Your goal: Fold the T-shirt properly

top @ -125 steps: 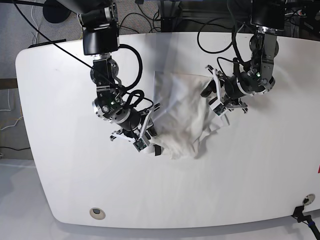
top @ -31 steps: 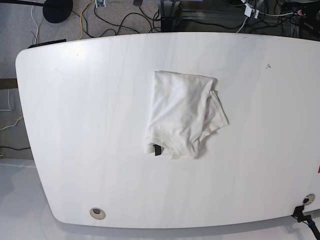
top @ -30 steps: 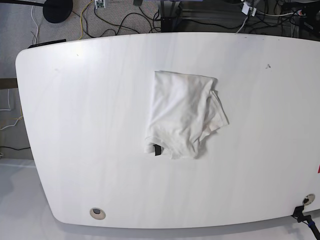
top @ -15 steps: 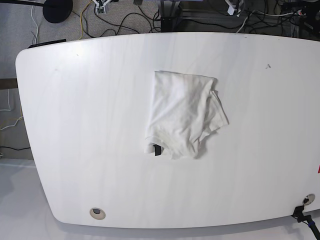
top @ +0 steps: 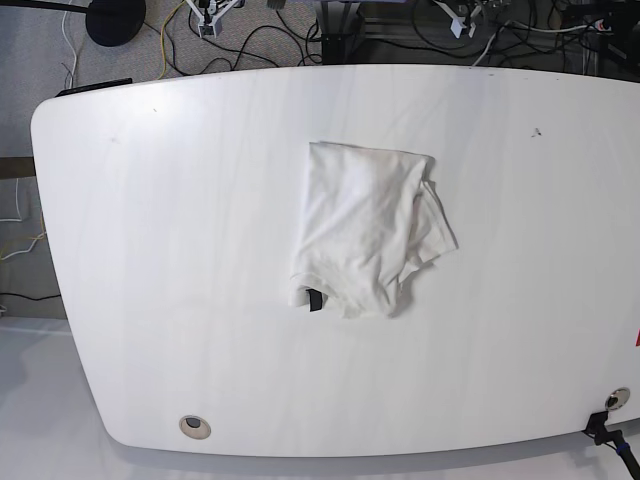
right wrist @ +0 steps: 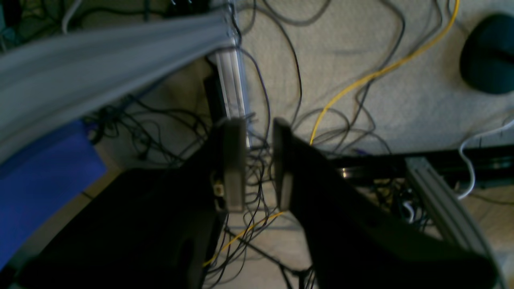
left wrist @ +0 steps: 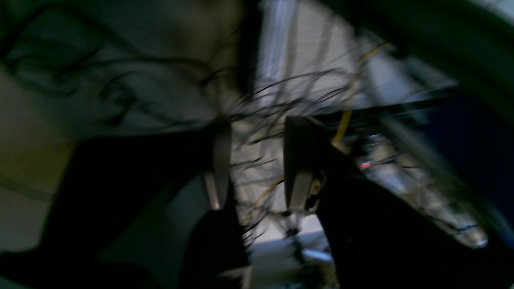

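White surface [top: 180, 250] fills the base view; cables [top: 250, 45] trail over the carpet past its far edge. T-shirt [top: 365, 225] lies near the middle, slightly toward the far side, as a compact bundle, plain white side up, no print visible. Far edge fairly straight. Near edge ragged, and a looser flap [top: 435, 235] sticks out on the view's right. Small dark tab [top: 316, 300] shows at the near left corner, probably a label.

Both arms are off the surface; only small white parts show at the top edge of the base view. Left tool [left wrist: 257, 164]: picture blurred, jaws clearly parted, only cables and floor between them. Right tool [right wrist: 259, 164]: jaws parted by a narrower gap, nothing held, looking down at tangled cables including a yellow cable [right wrist: 361, 80].

Judgement: folding is largely done but untidy. If a tidying step is in hand, it should take the loose flap at its outer edge, lift low, lay it over the main stack, then press flat along the near hem. Pinch only the top layer, or the stack beneath will drag and open up.
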`<state>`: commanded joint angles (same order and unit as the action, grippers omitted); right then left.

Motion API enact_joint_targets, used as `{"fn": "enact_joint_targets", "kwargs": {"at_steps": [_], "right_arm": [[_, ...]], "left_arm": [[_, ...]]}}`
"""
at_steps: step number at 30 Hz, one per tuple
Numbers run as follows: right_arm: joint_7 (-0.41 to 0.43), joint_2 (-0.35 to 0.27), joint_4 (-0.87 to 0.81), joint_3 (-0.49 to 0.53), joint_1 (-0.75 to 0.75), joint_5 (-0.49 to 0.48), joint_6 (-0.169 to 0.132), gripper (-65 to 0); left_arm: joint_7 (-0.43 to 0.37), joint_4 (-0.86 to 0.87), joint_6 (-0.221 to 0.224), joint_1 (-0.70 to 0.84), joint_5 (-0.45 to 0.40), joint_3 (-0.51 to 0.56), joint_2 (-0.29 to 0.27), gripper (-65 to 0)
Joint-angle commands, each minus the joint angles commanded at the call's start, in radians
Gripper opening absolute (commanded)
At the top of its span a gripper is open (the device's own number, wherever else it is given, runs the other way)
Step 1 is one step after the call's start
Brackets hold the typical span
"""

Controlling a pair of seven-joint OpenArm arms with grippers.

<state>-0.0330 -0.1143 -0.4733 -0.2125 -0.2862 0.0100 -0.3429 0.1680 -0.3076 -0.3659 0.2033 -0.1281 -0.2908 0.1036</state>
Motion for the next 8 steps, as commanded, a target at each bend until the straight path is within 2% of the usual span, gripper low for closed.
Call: {"fn": "enact_joint_targets", "kwargs": {"at_steps": [3,7,8], "right_arm": [[0.0,0.0,0.029,0.0,0.018,0.0,0.002,-53.8],[0.0,0.005,0.129,0.0,0.063,0.0,0.002,-53.7],[0.0,0.006,0.152,0.0,0.075,0.0,0.003,-53.7]], "left_arm": [[0.0,0.003,0.046,-0.021,-0.023,0.0,-0.002,-45.7],[0.005,0.011,0.052,-0.041,-0.026,0.0,-0.006,-45.7],[0.005,0.028,0.068,-0.049,-0.026,0.0,-0.006,-45.7]]}}
